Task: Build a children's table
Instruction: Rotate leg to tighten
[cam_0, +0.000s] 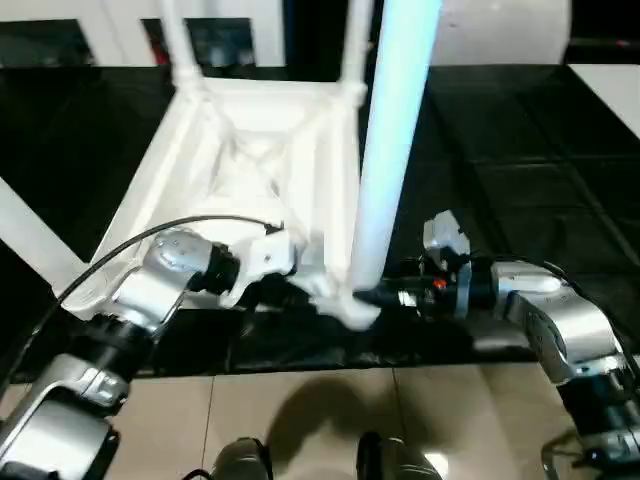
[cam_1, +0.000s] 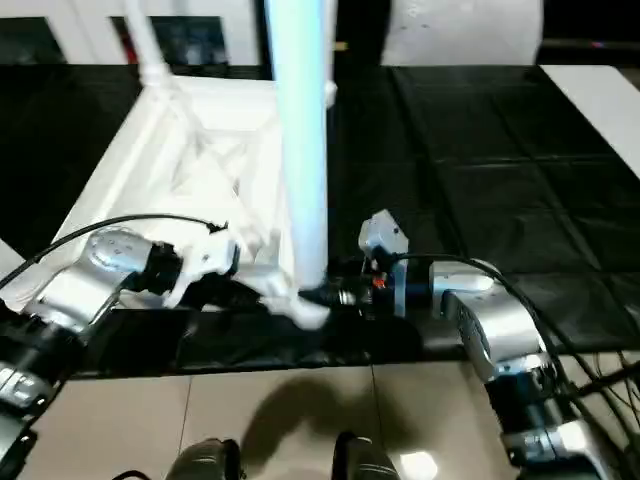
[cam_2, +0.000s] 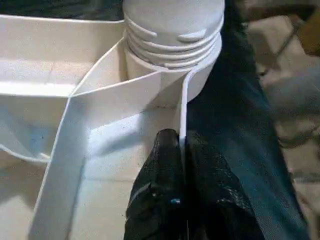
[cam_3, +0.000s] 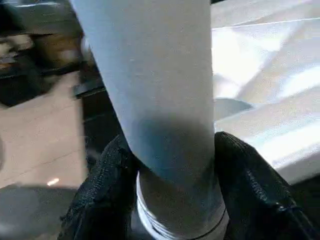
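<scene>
The top (cam_0: 250, 150) lies underside up on the black counter (cam_0: 520, 180), ribs and sockets exposed for fitting legs; the left gripper (cam_2: 181, 150) has its fingers (cam_2: 160, 170) pressed together on a thin rib at the near right corner, apparently to steady the top; the right gripper (cam_3: 172, 165) holds its fingers (cam_3: 250, 175) around the base of an upright leg (cam_0: 395, 150) standing at that corner's socket (cam_2: 172, 65), presumably for seating or turning it. Count: one top; four legs visible, two upright at the far corners (cam_0: 178, 40), one at the near left (cam_0: 30, 235); two grippers.

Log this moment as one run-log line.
left gripper: shut on white plastic tabletop rim | right gripper: grips long white round leg at corner socket
</scene>
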